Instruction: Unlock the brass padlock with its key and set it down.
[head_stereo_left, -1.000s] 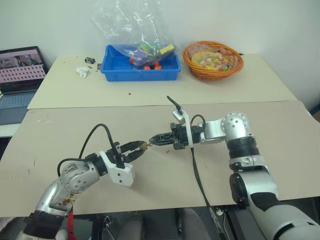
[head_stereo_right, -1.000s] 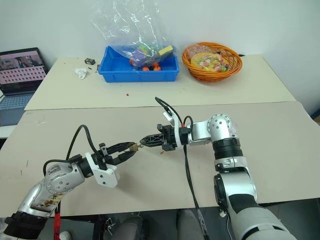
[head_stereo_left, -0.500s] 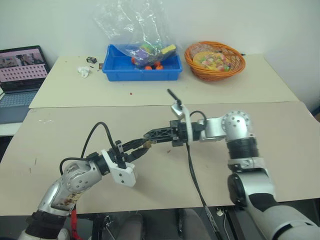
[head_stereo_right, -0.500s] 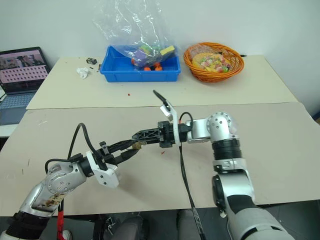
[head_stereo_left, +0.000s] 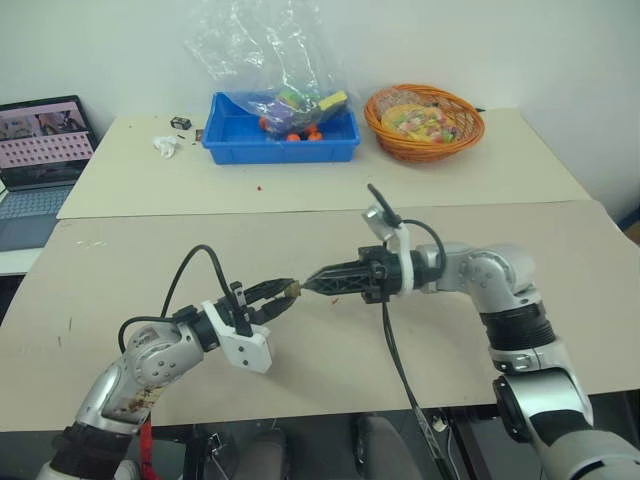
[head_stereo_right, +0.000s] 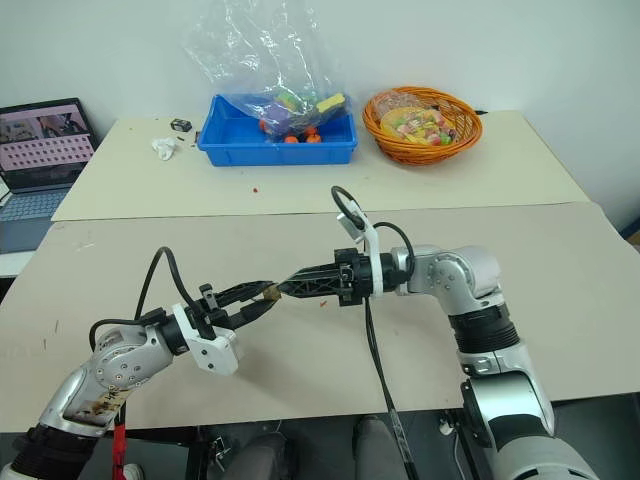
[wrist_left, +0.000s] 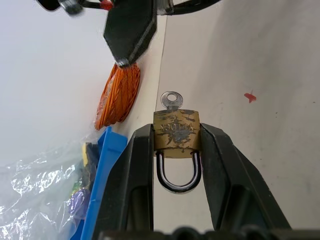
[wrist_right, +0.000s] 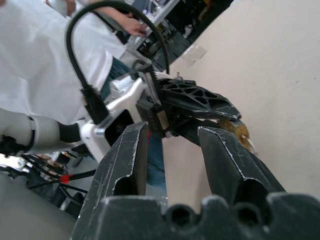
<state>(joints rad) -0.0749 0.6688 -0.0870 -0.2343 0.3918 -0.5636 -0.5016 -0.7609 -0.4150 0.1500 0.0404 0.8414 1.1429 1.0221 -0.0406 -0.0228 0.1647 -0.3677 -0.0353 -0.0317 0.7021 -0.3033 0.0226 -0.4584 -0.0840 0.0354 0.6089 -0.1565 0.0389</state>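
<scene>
The brass padlock is pinched by its body between the fingers of my left gripper, held above the near table. Its silvery shackle points back toward the wrist, with both legs in the body. The key sits in the keyhole, its round head sticking out toward my right gripper. That gripper lies level, pointing left at the padlock. Its fingers stand apart with nothing between them, a small gap short of the key.
A blue bin with a clear plastic bag, an orange basket and a crumpled white scrap stand on the far table. A laptop is at far left. A red speck lies on the near table. A person in white stands nearby.
My right gripper has opened, rolled and drawn back to the right, away from the key, with its elbow swung outward. The left gripper and padlock have stayed put.
</scene>
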